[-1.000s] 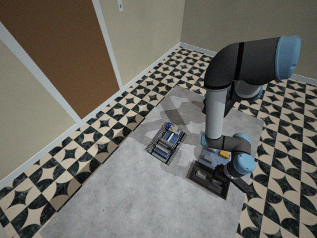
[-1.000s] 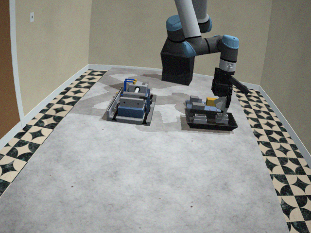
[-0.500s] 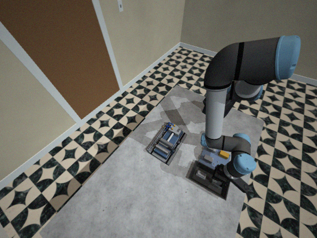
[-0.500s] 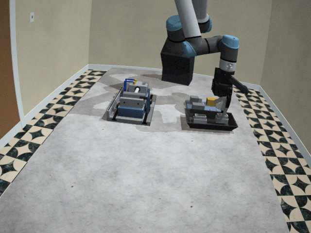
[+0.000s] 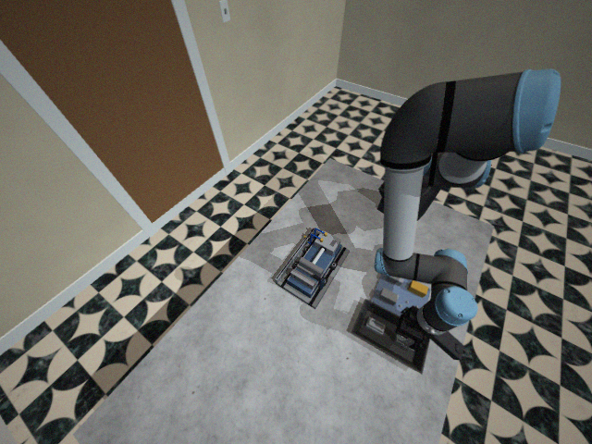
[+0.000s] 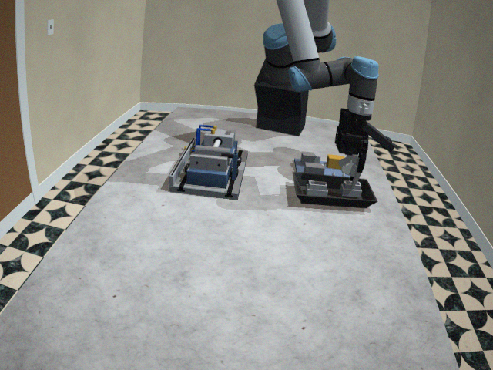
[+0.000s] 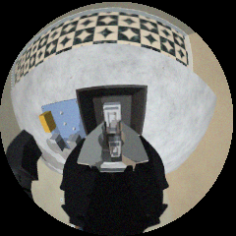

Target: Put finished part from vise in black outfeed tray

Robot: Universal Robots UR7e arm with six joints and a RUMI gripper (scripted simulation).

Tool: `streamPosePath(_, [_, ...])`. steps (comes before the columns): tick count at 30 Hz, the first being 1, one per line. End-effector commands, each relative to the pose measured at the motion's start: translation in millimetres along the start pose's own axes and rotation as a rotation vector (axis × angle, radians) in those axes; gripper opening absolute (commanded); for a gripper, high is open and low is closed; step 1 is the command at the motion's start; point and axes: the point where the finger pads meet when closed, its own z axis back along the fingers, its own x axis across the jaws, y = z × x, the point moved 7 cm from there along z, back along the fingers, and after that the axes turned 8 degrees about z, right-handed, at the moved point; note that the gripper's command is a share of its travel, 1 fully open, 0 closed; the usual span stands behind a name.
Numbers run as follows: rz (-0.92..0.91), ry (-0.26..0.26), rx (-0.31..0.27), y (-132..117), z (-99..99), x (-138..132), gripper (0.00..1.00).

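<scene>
Grey block, top view: part mostly hidden under wrist; gripper sits over right half of black tray; other block lies in left half; vise well apart to the left on the mat.
Exterior view: gripper points down into tray; fingers pinch the grey block low at tray's right end, w/ other block beside it, apart. Can't tell if it touches tray floor.
Wrist view: block clamped betw. the two grey fingers, centred; tray below, second block just ahead.
Yellow piece: behind tray, on blue plate.
</scene>
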Motion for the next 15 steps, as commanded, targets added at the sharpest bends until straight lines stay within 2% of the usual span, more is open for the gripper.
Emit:
streamPosePath(1, [-0.002, -0.004, 0.000, -1.0, -2.2, 1.9, 0.00])
streamPosePath(15, [-0.002, -0.005, 0.000, -1.0, -8.3, 2.3, 0.00])
